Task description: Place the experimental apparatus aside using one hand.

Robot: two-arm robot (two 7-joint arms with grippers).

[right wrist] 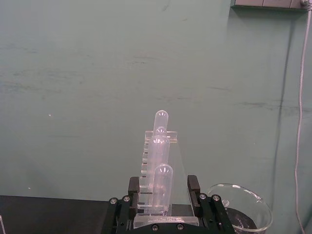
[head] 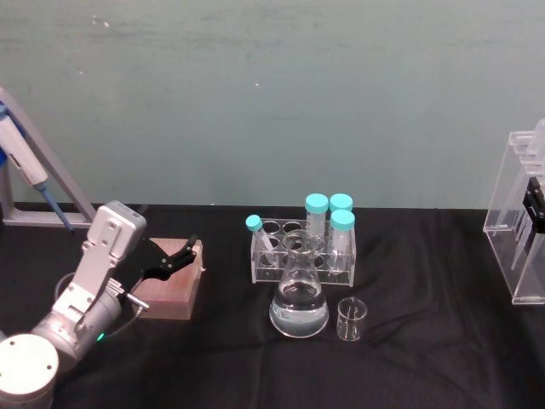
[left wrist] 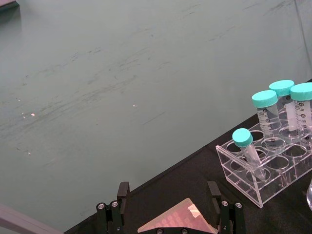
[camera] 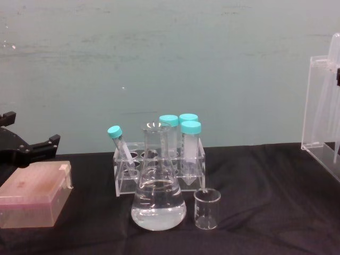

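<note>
The conical flask [head: 299, 298] [camera: 158, 196] of clear liquid stands mid-table, with the small beaker [head: 351, 319] [camera: 207, 209] just to its right. At the far right is the tall acrylic stand [head: 511, 221] [camera: 321, 117] [right wrist: 161, 161] with long pipettes. My black right gripper [head: 534, 204] [right wrist: 164, 187] is shut on it, one finger against each side. My left gripper [head: 183, 256] [left wrist: 168, 195] [camera: 32, 133], on the silver wrist, hovers open at the left over a pink box [head: 170, 281] [camera: 34, 199] [left wrist: 178, 219], holding nothing.
A clear tube rack [head: 302, 251] [camera: 159, 159] [left wrist: 268, 161] with teal-capped tubes stands right behind the flask. A blue-and-white pipettor [head: 25, 162] leans on a grey holder at the far left. A large glass beaker [right wrist: 239, 204] sits to the right of the acrylic stand. The wall is close behind the table.
</note>
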